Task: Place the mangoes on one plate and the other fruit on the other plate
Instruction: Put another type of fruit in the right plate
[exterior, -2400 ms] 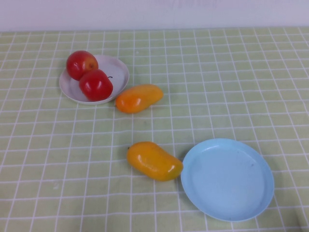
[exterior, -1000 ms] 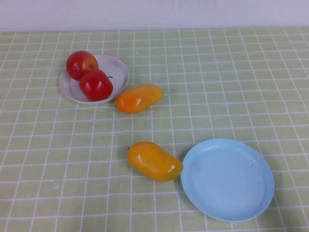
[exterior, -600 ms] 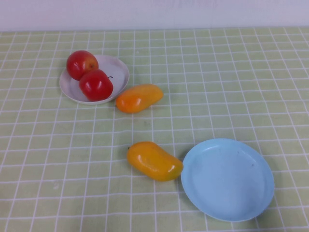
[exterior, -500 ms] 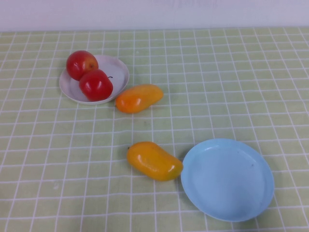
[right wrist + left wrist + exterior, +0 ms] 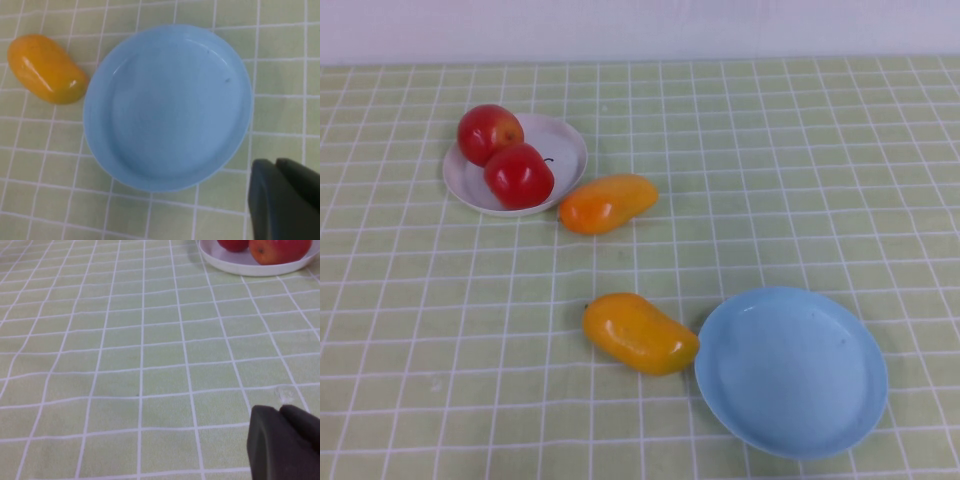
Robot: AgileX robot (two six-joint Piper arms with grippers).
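You're seeing very little of the robot: neither arm is showing in the high view. In the left wrist view, the left gripper [image 5: 284,442] is showing as two matte black, rounded plastic-looking fingertips [image 5: 267,440] pressed together, with only a thin seam between them. The right gripper [image 5: 284,200] is looking the same in its own wrist view: dark, smooth, blunt-edged, tips closed. No cables, screws or markings are showing.

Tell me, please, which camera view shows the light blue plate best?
The right wrist view: the light blue plate fills it from straight above, empty, a mango touching its rim. The high view shows it whole but oblique. The left wrist view misses it.
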